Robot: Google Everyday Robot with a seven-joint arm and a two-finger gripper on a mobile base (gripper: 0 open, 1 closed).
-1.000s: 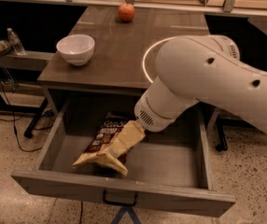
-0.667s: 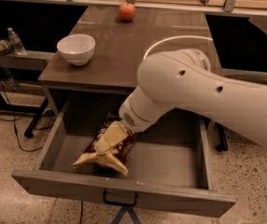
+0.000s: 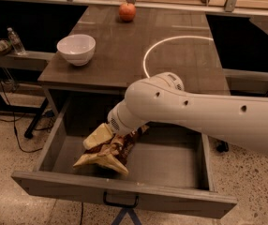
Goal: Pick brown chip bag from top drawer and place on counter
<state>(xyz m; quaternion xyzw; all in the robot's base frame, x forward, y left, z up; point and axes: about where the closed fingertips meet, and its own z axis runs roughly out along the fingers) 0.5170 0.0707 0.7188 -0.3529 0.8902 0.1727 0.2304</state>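
Note:
The brown chip bag [image 3: 109,154] lies crumpled in the open top drawer [image 3: 124,192], left of its middle, with its tan end toward the drawer front. My gripper [image 3: 98,137] reaches down into the drawer from the right and is still coming down over the bag's upper left part, open. The white arm covers the bag's far end and the drawer's back edge. The counter [image 3: 124,60] lies above the drawer, with a bright ring [image 3: 145,60] marked on its right half.
A white bowl [image 3: 76,48] stands on the counter's left side and a red-orange fruit [image 3: 127,11] at its far edge. A water bottle [image 3: 16,41] stands on a low shelf at the left. The drawer handle [image 3: 120,203] is at the front centre.
The arm has swung left and lower over the drawer. The gripper has moved left along the bag to its upper left part, and the bag looks more crumpled.

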